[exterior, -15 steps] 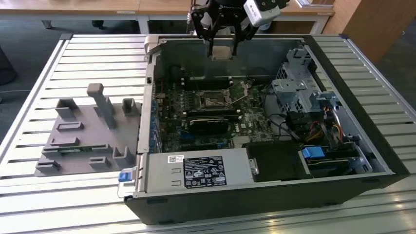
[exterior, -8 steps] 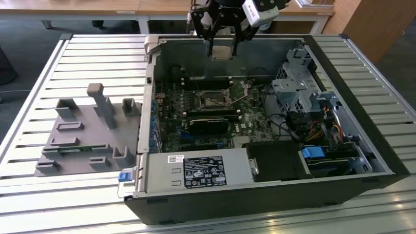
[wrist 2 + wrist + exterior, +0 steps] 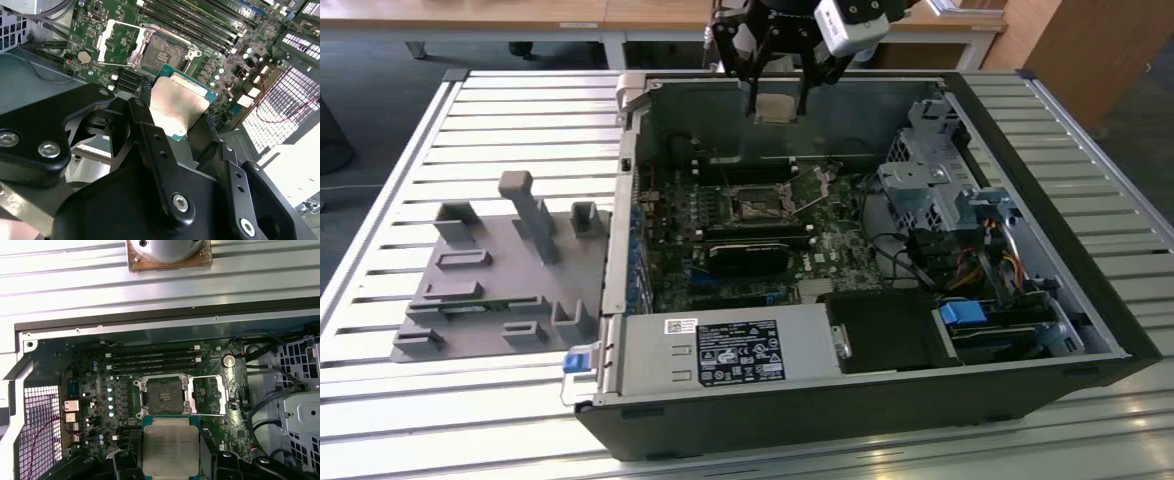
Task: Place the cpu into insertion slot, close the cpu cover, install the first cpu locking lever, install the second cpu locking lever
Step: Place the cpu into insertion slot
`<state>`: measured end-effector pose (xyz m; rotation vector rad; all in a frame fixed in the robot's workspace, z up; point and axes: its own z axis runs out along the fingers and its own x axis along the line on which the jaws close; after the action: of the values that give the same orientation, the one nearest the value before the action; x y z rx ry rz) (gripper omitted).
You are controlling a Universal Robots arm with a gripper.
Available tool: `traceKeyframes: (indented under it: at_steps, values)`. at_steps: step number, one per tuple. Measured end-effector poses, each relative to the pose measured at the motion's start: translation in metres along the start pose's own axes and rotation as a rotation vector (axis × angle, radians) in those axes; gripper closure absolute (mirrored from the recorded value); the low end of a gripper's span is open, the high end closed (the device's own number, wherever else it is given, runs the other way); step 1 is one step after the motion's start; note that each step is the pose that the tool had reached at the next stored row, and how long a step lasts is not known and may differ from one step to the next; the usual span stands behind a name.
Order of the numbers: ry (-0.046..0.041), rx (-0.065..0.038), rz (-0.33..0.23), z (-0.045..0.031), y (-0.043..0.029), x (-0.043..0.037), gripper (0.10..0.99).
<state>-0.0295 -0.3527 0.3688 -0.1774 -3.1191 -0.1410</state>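
The cpu (image 3: pixel 170 447), a pale silvery square on a green base, is pinched by its edges in my gripper (image 3: pixel 171 462), which is shut on it. In the exterior view the gripper (image 3: pixel 774 100) hangs above the rear wall of the open computer case, with the cpu (image 3: pixel 775 108) well above the motherboard. The insertion slot (image 3: pixel 164 396) lies bare and dark on the green board. Beside it the cpu cover (image 3: pixel 207 395) is flipped open. In the second wrist view the cpu (image 3: pixel 177 107) sits between black fingers (image 3: pixel 145 120), with the insertion slot (image 3: pixel 160 52) and the cpu cover (image 3: pixel 117 45) beyond it.
The open case (image 3: pixel 1107 330) lies on a slatted metal table (image 3: pixel 480 110). Inside are a power supply (image 3: pixel 720 350), a drive cage (image 3: pixel 927 185), cables (image 3: pixel 974 265) and long black memory slots (image 3: pixel 155 360). A grey fixture tray (image 3: pixel 494 290) stands at the exterior view's left.
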Motion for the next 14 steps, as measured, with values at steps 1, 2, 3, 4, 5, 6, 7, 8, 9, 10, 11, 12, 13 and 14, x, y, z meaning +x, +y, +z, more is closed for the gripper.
traceKeyframes:
  at_steps: [1, 2, 3, 4, 5, 6, 7, 8, 9, 10, 11, 12, 13, 14]
  values:
    - [-0.0004, 0.000, 0.005, 0.0000, 0.0000, 0.0000, 0.545]
    - [-0.0009, 0.000, 0.010, 0.0001, 0.0000, 0.0000, 0.545]
    - [-0.0013, 0.000, 0.014, 0.0001, 0.0001, 0.0000, 0.545]
    - [-0.0017, 0.000, 0.019, 0.0002, 0.0001, 0.0000, 0.545]
    - [-0.0022, 0.000, 0.024, 0.0002, 0.0002, 0.0000, 0.545]
    - [-0.0026, -0.001, 0.029, 0.0003, 0.0002, 0.0000, 0.545]
    - [-0.0030, -0.001, 0.033, 0.0003, 0.0003, 0.0000, 0.545]
    - [-0.0034, -0.001, 0.038, 0.0003, 0.0003, 0.0000, 0.545]
    - [-0.0038, -0.001, 0.043, 0.0003, 0.0003, 0.0000, 0.545]
    - [-0.0044, -0.001, 0.048, 0.0004, 0.0004, 0.0000, 0.545]
    - [-0.0048, -0.001, 0.053, 0.0004, 0.0004, 0.0000, 0.545]
    - [-0.0052, -0.001, 0.058, 0.0004, 0.0004, 0.0000, 0.545]
    - [-0.0057, -0.001, 0.063, 0.0005, 0.0004, 0.0000, 0.545]
    - [-0.0061, -0.001, 0.068, 0.0005, 0.0005, 0.0000, 0.545]
